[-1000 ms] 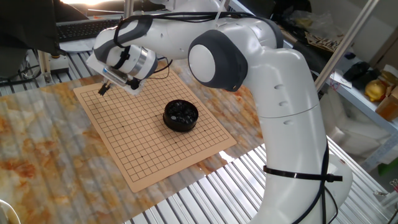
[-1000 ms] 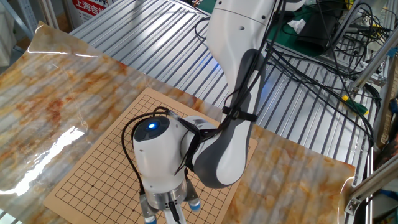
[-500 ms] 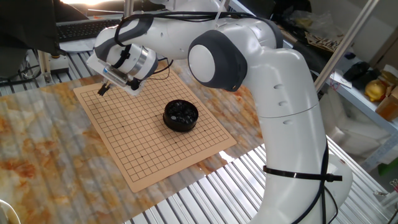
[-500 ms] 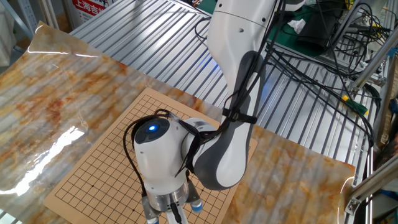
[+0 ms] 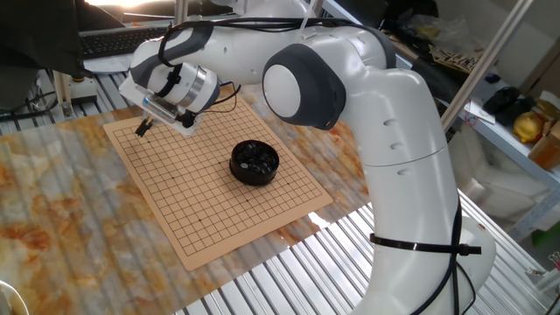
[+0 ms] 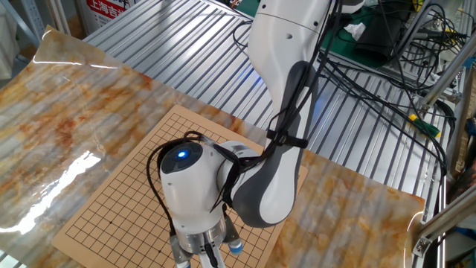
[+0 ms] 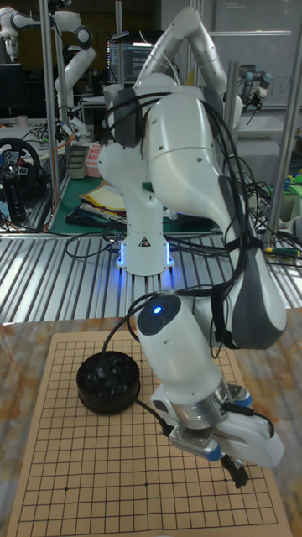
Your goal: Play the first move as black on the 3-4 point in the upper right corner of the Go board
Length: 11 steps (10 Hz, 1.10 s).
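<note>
Ribbed metal table (image 5: pixel 385 271), rust-marbled mat (image 5: pixel 61 210) spread across it — wooden Go board (image 5: pixel 219 219) on the mat

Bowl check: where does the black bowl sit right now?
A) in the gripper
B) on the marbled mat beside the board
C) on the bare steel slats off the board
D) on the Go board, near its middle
D: the bowl rests on the board, grid lines showing all round it, apart from the gripper that hovers near a far corner.
</note>
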{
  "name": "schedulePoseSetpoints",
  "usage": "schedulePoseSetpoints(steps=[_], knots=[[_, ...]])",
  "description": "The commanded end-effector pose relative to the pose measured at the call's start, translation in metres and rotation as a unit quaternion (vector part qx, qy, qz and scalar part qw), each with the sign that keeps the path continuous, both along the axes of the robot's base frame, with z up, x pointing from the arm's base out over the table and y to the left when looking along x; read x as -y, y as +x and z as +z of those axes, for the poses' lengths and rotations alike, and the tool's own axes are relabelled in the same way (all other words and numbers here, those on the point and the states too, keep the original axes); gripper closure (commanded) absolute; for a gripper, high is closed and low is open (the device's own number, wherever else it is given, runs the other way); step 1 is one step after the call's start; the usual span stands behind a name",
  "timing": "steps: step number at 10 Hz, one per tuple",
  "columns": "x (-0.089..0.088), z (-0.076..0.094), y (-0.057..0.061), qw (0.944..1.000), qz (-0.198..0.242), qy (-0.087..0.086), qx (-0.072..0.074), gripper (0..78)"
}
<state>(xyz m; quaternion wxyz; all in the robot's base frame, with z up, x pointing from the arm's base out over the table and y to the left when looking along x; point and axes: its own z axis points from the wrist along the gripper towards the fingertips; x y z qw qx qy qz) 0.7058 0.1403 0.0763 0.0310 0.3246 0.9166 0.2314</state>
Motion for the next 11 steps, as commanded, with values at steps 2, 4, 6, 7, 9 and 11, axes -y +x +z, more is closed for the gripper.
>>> schedulePoseSetpoints(steps=[2,4,6,7,9,11], knots=[[-0.004,-0.006,-0.0131,1.0,0.003,-0.009,0.001,76.4],[-0.0044,-0.0059,-0.0139,1.0,0.003,-0.009,0.0,76.4],[-0.0044,-0.006,-0.0138,1.0,0.005,-0.008,0.001,76.4],[-0.0045,-0.0062,-0.0137,1.0,0.008,-0.004,0.002,76.4],[-0.0047,-0.005,-0.0117,0.9999,0.012,0.002,0.004,76.4],[-0.0067,-0.0077,-0.0108,0.9998,0.013,0.014,0.006,76.4]])
